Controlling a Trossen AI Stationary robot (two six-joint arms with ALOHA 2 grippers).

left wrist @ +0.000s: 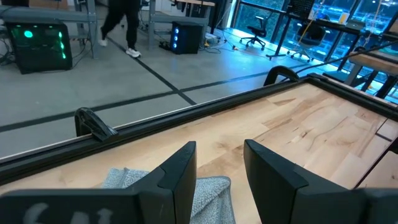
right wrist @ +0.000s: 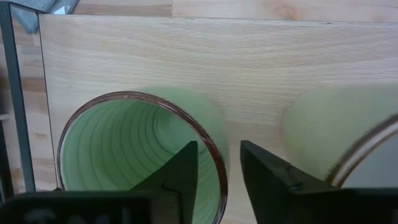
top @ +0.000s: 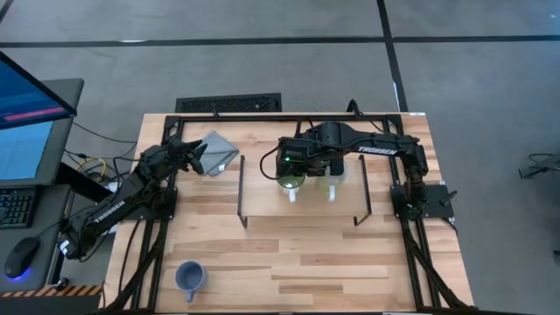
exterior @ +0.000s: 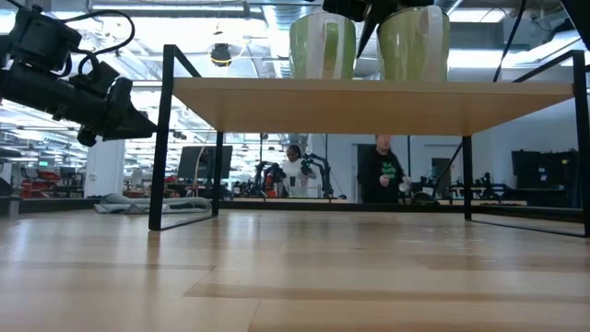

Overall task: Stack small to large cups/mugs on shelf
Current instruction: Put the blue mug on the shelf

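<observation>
Green mug (right wrist: 140, 155) sits upright on the shelf (right wrist: 249, 68), right under my right gripper (right wrist: 217, 180). One of my fingers (right wrist: 180, 177) is inside its rim, the other just outside the wall, so I straddle the rim. The jaws are narrowly parted, but whether they pinch the wall or have just let go I cannot tell. Cream mug (right wrist: 339, 134) stands just beside the green one on the same board, touching neither it nor my fingers.

Two of three mugs are up, then. Blue mug (top: 190, 278) is the one left: well away from me, on the tabletop (top: 306, 262) near the front edge, on my left arm's side.

My left gripper (left wrist: 217, 171) hovers over the folded grey cloth (top: 214, 152) off the shelf's end, jaws apart, holding nothing.

My judgement: blue still needs fetching, and nesting by size is not yet begun.
</observation>
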